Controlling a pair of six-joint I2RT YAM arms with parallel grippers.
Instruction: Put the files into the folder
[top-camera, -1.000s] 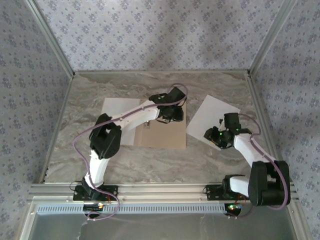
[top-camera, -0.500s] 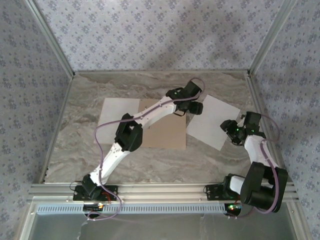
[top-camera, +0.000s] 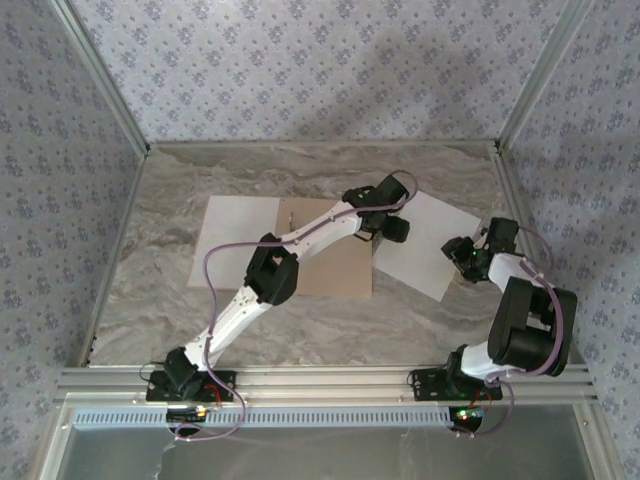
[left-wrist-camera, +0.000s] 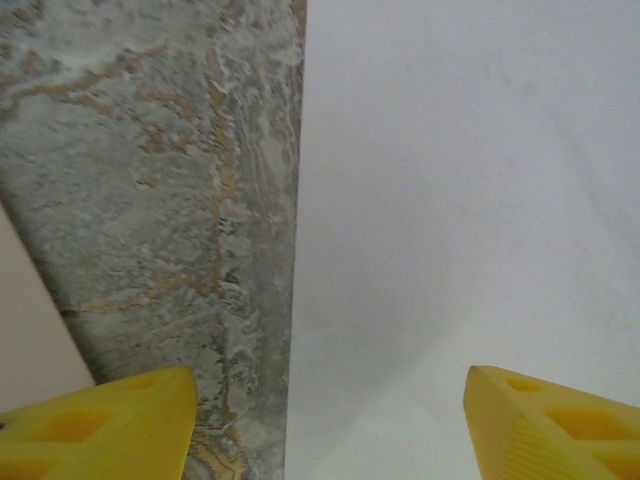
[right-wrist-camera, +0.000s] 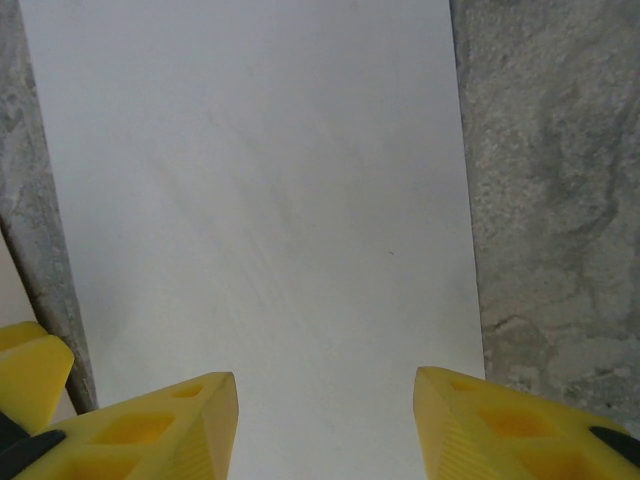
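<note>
The marbled grey surface (top-camera: 150, 290) sat boxed in by flower-papered walls (top-camera: 300, 70), and everything the job needed lay on it. The folder (top-camera: 325, 270), flat tan-brown card, lay at the middle. The left sheet (top-camera: 232, 240), plain white paper, lay against its left edge; whether it overlapped the card I could not tell. The right sheet (top-camera: 425, 255), just as white and blank, lay skewed to the folder's right. Its near corner was close beside the card, with a strip of bare surface between them.

My left end effector (top-camera: 388, 225) hung over the right sheet's left edge, its yellow fingers (left-wrist-camera: 100, 425) spread wide and holding nothing. My right end effector (top-camera: 458, 258) stood over the same sheet from the other side, jaws parted less widely and likewise empty.

I judged the paper light, limp and quick to crease. Lying flat, it offered no raised edge to pinch from above, and it would likely skate on the smooth stone. An edge or corner seemed the place to take hold. Held at one point it would droop, so a hold on each of two opposite edges looked the safer way to carry it flat to the folder
</note>
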